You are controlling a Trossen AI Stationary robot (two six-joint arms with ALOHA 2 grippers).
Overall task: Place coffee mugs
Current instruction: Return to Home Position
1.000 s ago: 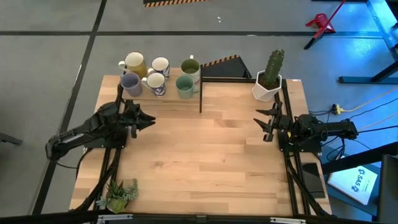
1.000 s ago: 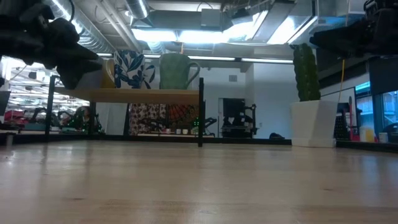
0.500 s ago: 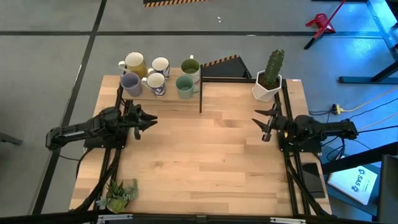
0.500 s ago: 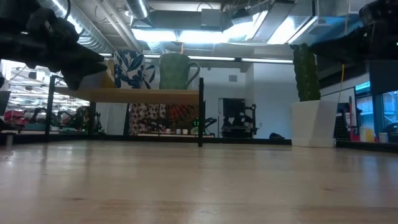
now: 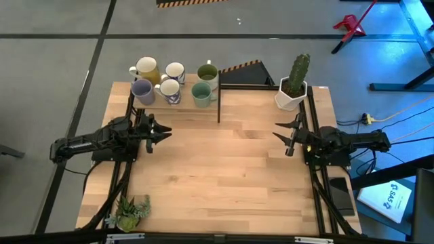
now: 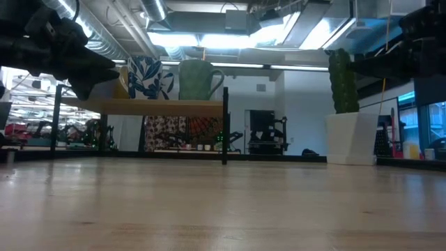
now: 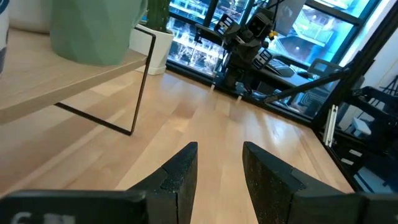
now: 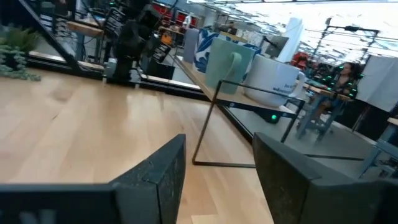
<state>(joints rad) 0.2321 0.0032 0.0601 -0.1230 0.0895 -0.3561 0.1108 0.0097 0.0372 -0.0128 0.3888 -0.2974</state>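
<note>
Six mugs stand upright on a raised wooden shelf at the table's far left: cream-yellow, lavender, sage green, and three whitish ones, one of them. The low view shows a leaf-patterned mug and the green mug on the shelf. My left gripper hovers open, nearer than the shelf, pointing right. My right gripper hovers open at the right side, pointing left. The left wrist view has the green mug above the fingers.
A white faceted pot with a cactus stands at the far right corner, just beyond my right gripper. A small leafy plant sits at the near left corner. The shelf's thin black leg stands mid-table. Bare wood lies between the arms.
My left arm has kept its height and its gripper has turned a little. My right gripper has crept toward the table's left and dropped slightly. The mugs have stayed put.
</note>
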